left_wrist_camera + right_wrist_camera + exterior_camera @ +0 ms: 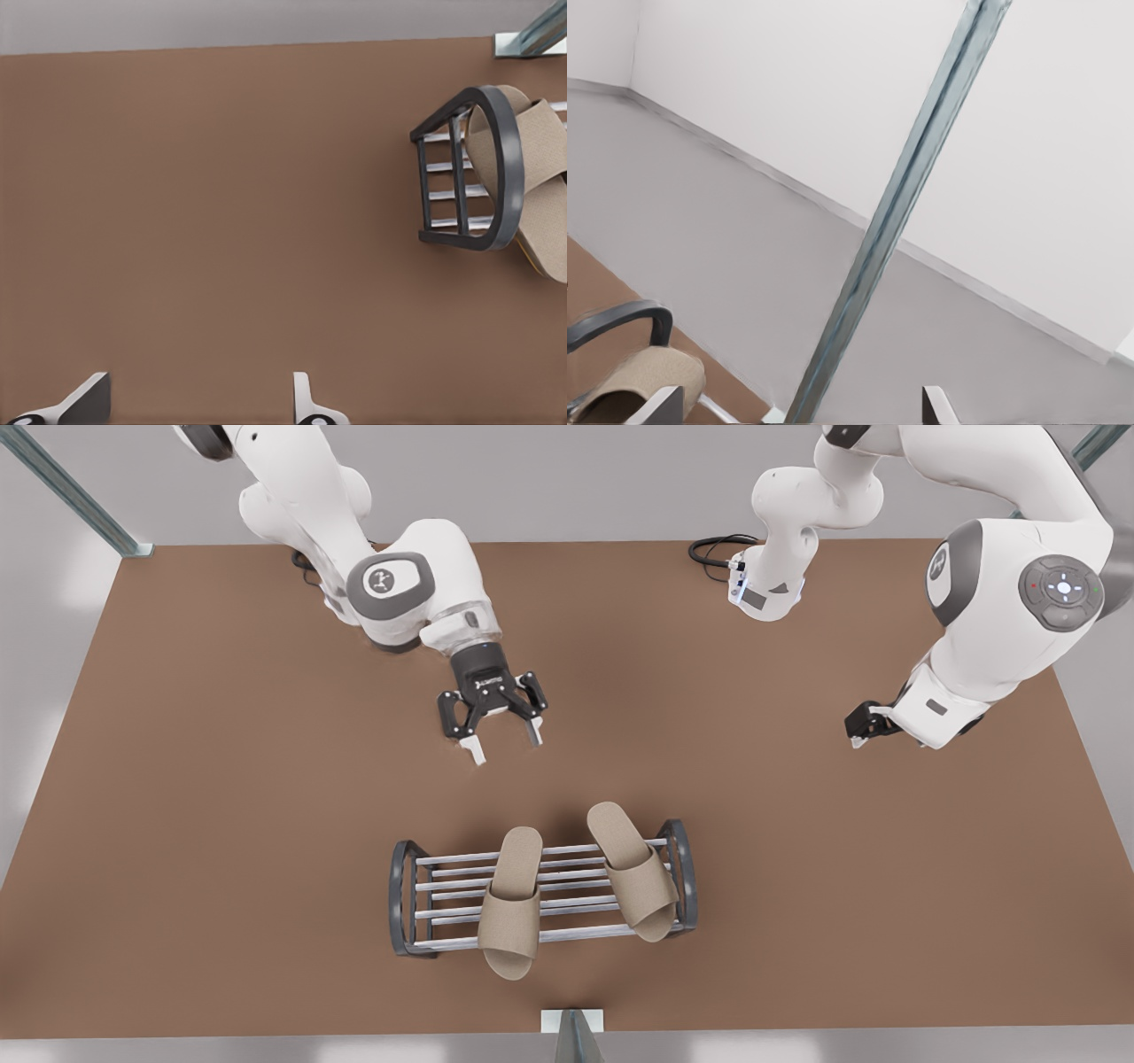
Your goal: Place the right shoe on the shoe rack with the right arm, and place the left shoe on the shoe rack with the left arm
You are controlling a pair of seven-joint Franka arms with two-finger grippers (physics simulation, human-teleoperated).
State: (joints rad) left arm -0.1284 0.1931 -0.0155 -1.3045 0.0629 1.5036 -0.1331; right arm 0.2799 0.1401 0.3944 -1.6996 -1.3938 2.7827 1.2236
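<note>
The shoe rack [409, 895] stands near the table's front edge. Two beige shoes lie across its bars. One shoe [514, 899] sits mid-rack with its toe past the front bar. The other shoe [633, 872] lies tilted at the end on the front view's right. My right gripper [505, 740] hangs open and empty behind the rack; its wrist view catches a rack arch [620, 317], a shoe toe [642, 381] and its open gripper [797, 409]. My left gripper [858, 737] hovers far to the front view's right. It is open [195, 407], with the rack's end [505, 159] and a shoe [540, 150] ahead.
The brown table [221, 779] stretches wide on both sides of the rack. A black cable [718, 549] lies at the back edge by an arm base. A metal post [574, 1036] rises at the front edge, just in front of the rack.
</note>
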